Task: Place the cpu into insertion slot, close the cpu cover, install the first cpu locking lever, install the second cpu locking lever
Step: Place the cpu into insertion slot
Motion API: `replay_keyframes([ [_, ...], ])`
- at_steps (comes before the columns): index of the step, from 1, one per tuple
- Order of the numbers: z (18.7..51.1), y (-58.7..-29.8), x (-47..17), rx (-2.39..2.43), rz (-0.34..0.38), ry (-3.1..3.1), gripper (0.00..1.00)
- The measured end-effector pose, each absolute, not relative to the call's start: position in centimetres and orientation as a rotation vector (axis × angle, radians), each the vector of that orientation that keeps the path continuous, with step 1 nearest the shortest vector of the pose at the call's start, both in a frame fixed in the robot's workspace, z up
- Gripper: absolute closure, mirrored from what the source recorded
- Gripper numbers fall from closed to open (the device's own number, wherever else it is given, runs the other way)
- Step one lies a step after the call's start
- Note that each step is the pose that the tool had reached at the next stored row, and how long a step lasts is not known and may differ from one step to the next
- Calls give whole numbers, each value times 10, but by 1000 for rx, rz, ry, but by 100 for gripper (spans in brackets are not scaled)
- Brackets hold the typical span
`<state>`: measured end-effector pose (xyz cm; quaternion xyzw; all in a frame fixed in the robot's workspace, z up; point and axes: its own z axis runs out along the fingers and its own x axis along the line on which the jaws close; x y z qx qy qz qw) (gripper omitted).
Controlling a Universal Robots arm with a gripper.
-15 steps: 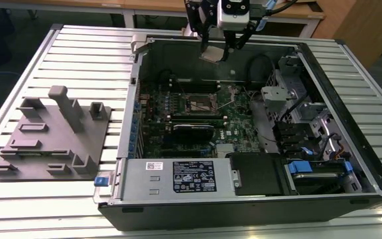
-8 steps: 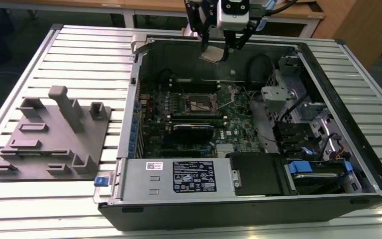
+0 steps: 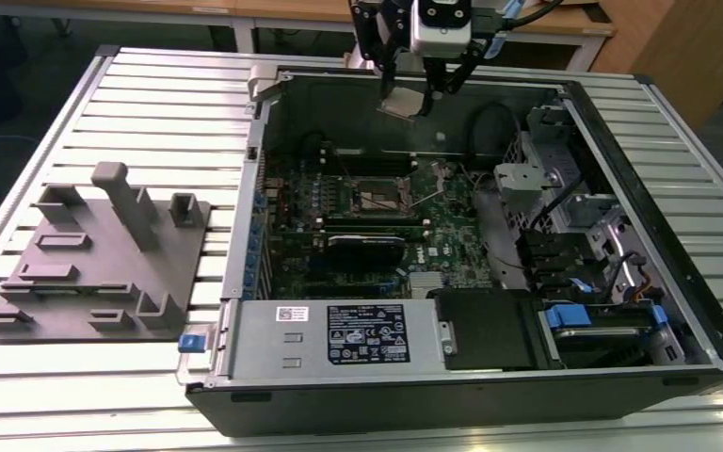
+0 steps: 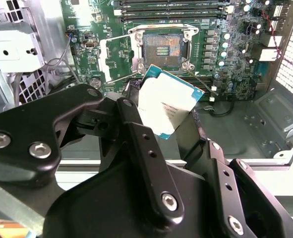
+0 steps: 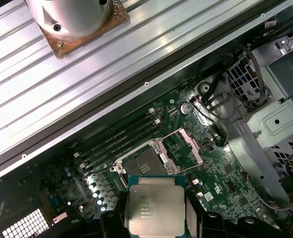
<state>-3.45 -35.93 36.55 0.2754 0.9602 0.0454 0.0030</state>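
Two fingers (image 5: 193, 223) clamp the cpu (image 5: 155, 206) between them.

Slatted metal table (image 3: 173, 104) with open computer case (image 3: 488, 397), grey fixture (image 3: 86, 256)

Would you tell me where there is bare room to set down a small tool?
On the exterior view's left, the ribbed table is bare between the grey fixture and its far edge, and again in front of the fixture. Inside the computer case it is crowded: memory slots sit close beside the socket.
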Motion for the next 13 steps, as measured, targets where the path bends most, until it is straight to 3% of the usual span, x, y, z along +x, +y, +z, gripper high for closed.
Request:
replay_keyframes([
  [13,366,-359,-35,884,142,3005,46],
])
